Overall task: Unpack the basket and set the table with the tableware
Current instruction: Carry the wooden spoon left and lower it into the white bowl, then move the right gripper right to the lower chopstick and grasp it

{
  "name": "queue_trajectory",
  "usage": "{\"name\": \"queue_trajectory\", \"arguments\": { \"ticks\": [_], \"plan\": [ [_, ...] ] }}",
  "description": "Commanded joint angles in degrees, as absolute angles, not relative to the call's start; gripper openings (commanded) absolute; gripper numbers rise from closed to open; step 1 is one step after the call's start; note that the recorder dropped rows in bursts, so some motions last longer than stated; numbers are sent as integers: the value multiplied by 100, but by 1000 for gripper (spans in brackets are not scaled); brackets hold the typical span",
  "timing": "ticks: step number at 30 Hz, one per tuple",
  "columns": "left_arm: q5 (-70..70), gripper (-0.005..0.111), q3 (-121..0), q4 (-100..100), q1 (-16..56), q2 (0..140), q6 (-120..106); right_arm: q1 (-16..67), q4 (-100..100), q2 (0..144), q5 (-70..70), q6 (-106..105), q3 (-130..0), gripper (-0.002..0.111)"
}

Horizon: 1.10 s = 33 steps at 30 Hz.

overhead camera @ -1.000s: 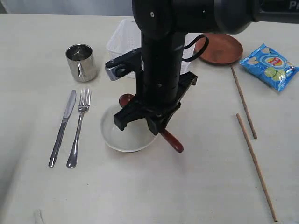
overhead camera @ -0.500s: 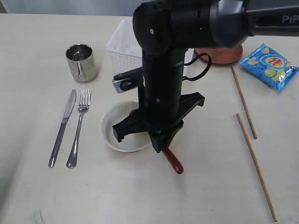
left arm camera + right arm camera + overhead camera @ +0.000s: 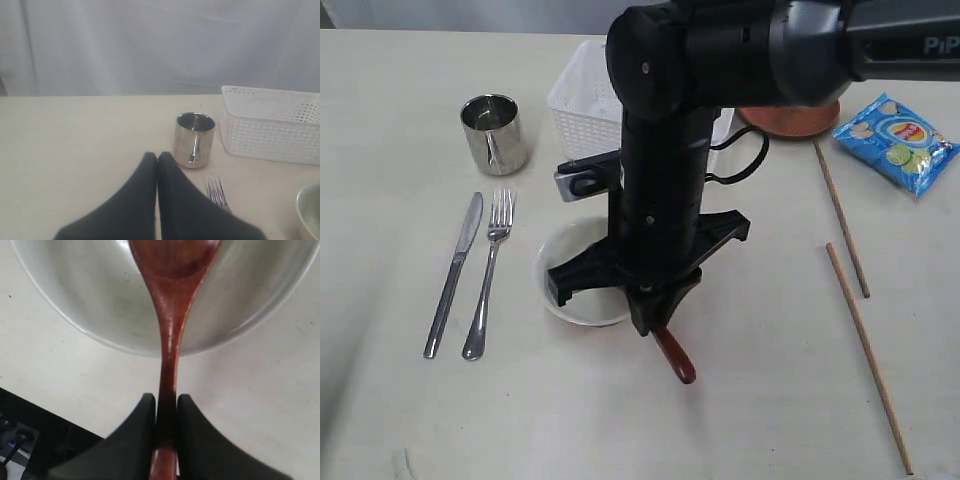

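Over the table (image 3: 770, 400), right tool (image 3: 166, 400) clamps the spoon (image 3: 170, 315) above the bowl (image 3: 90, 305); left tool (image 3: 157, 157) sits closed.

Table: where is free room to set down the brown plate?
Bare: the wide patch between the spoon and the chopsticks, and the near strip in front of the knife and fork. Crowded: around the bowl, where the right gripper holds the spoon.

The exterior view looks steeply down on the tabletop (image 3: 400, 420). The left wrist view sits low, facing across it to the cup (image 3: 195, 139) and basket (image 3: 272, 132), both also in the exterior view. The right wrist view hangs close above the bowl (image 3: 75, 300) and spoon (image 3: 168, 355).
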<state>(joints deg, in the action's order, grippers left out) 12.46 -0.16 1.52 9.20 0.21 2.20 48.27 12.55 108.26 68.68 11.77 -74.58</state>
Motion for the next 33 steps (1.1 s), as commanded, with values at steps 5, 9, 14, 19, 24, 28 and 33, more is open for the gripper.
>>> {"name": "queue_trajectory", "arguments": {
  "ticks": [5, 9, 14, 19, 24, 28, 33],
  "plan": [
    [1210, 0, 0, 169, 926, 0, 218, 4820, 1301, 10817, 6753, 1014, -7452, 6],
    [1210, 0, 0, 169, 926, 0, 218, 4820, 1301, 10817, 6646, 1010, -7452, 29],
    [1210, 0, 0, 169, 926, 0, 218, 4808, 1290, 10735, 6629, 956, -7462, 44],
    [1210, 0, 0, 169, 926, 0, 218, 4808, 878, 10292, 6911, 956, -7709, 44],
    [1210, 0, 0, 169, 926, 0, 218, 4733, -488, 9605, 6996, 1013, -8028, 44],
    [1210, 0, 0, 169, 926, 0, 218, 4221, -1085, 9138, 6996, 1191, -7930, 44],
    [1210, 0, 0, 169, 926, 0, 218, 3175, -1046, 8894, 6996, 1175, -7468, 44]
  ]
}}
